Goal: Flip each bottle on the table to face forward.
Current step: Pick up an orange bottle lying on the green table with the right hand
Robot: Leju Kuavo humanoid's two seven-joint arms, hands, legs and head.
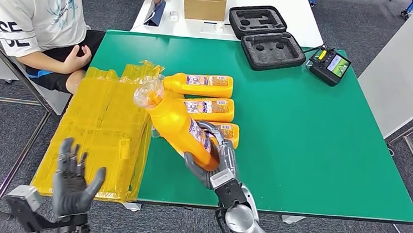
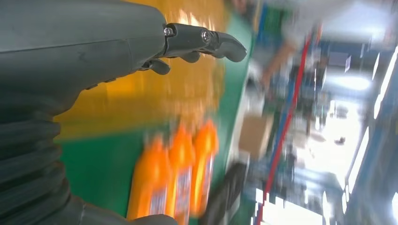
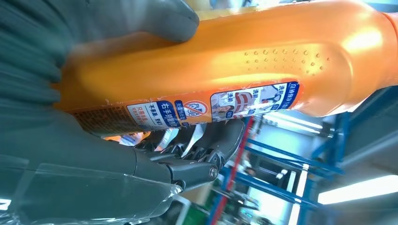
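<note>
Left hand (image 1: 74,181): raised off the near-left corner of the green tabletop (image 1: 324,148), fingers (image 1: 68,153) spread apart, grasping nothing. Right hand (image 1: 214,164): fingers (image 3: 206,140) wrapped around the lower body of one orange bottle (image 1: 176,122), lifted clear of the tabletop and tilted, its wrapped cap end pointing up and to the left. Orange bottles counted: four. Three bottles (image 1: 210,108) lie on their sides on the tabletop just behind the held one, side by side, labels up; the nearest is partly hidden by the right hand. One sheet of yellow plastic wrapping (image 1: 99,136) lies left of the bottles. Further back on the tabletop: one open black foam-lined case (image 1: 266,36) and one handheld controller (image 1: 331,65). One seated person (image 1: 39,14) at the far left.
</note>
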